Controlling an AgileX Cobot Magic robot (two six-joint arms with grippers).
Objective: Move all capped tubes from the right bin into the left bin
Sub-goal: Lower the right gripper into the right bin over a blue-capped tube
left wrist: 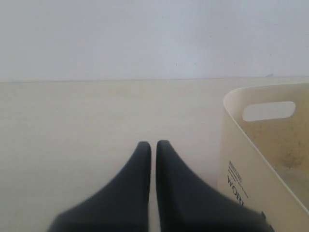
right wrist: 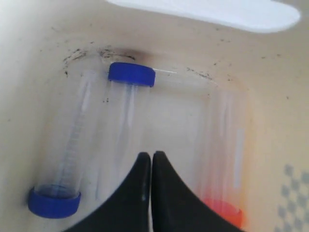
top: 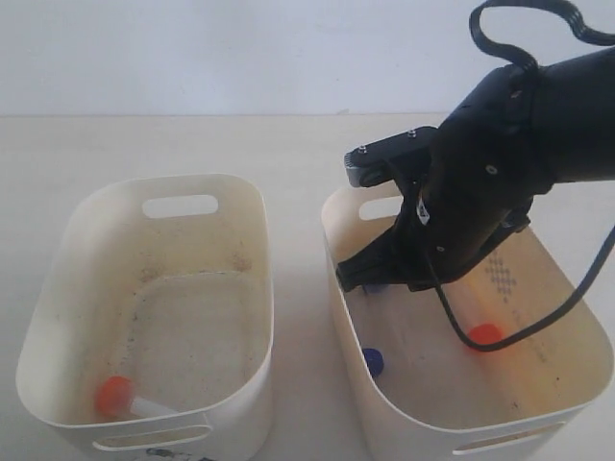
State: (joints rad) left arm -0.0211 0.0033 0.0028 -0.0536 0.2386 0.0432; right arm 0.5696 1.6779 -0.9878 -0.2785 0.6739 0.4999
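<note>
Inside the right bin my right gripper hangs shut and empty, low over the floor. In the right wrist view its tips sit over the clear body of one blue-capped tube. A second blue-capped tube lies to one side and an orange-capped tube to the other. From outside I see a blue cap and an orange cap. The left bin holds one orange-capped tube. My left gripper is shut over bare table beside the left bin.
The two bins stand side by side on a pale table with a narrow gap between them. A dotted diamond patch marks the right bin's inner wall. A black cable loops from the right arm into that bin.
</note>
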